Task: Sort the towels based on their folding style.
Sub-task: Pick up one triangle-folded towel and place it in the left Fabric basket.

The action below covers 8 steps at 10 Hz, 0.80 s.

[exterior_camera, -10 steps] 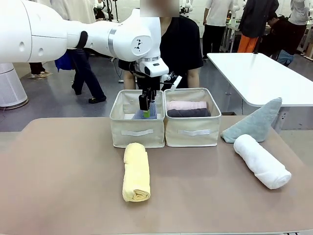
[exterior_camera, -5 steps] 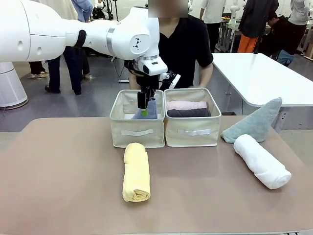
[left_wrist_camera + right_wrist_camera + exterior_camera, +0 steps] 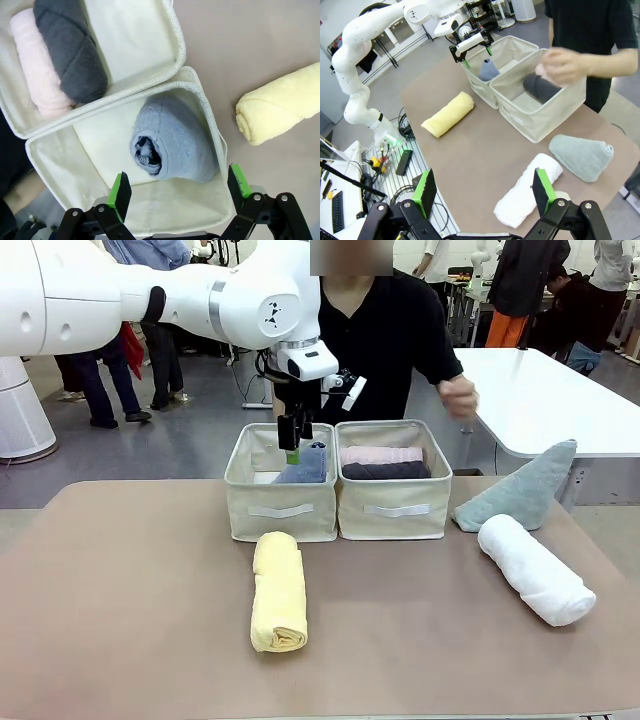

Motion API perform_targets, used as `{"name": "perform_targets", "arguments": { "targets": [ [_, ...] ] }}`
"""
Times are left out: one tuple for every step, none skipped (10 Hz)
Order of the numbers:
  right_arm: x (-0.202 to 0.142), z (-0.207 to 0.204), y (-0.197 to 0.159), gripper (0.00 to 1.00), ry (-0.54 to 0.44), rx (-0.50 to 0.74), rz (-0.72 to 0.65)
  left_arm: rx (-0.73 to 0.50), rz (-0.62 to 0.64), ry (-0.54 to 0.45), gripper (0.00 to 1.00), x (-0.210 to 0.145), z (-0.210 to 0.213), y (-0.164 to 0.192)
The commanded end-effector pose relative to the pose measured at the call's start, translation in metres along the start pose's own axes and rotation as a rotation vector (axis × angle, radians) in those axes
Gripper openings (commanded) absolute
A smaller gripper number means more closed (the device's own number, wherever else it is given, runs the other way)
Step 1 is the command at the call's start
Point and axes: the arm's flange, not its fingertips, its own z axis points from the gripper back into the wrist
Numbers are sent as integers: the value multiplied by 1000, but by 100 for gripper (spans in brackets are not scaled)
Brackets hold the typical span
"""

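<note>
My left gripper hangs open above the left basket, a short way over the grey-blue cone towel standing inside it. The right basket holds the pink roll and the dark grey roll. In front of the baskets the yellow roll lies on the table. At the right lie the white roll and the light blue cone. My right gripper is open, high above the table.
A person in black stands behind the baskets with one hand raised over the right basket's far side. A white table stands at the back right. The brown tabletop is bare at the left and front.
My left gripper has risen out of the left basket, leaving the grey-blue cone towel inside. The person's hand has come up at the right.
</note>
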Motion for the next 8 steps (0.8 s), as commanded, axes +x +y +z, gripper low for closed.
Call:
{"name": "perform_targets", "arguments": {
  "targets": [
    [-1, -1, -1, 100, -10, 1, 10, 20, 25, -12, 100, -3, 3, -7],
    [-1, -1, -1, 100, -10, 1, 10, 25, 39, -32, 100, -9, 10, -9],
    [-1, -1, -1, 100, -10, 1, 10, 63, 79, -124, 100, -31, 35, -19],
    [-1, -1, -1, 100, -10, 1, 10, 87, 144, -285, 100, -70, 70, -40],
    [-1, -1, -1, 100, -10, 1, 10, 121, 223, -400, 100, -113, 97, -68],
    [-1, -1, -1, 100, -10, 1, 10, 144, 298, -465, 100, -149, 112, -89],
    [-1, -1, -1, 100, -10, 1, 10, 159, 367, -539, 100, -191, 124, -119],
    [-1, -1, -1, 100, -10, 1, 10, 193, 417, -580, 100, -224, 132, -140]
  ]
}}
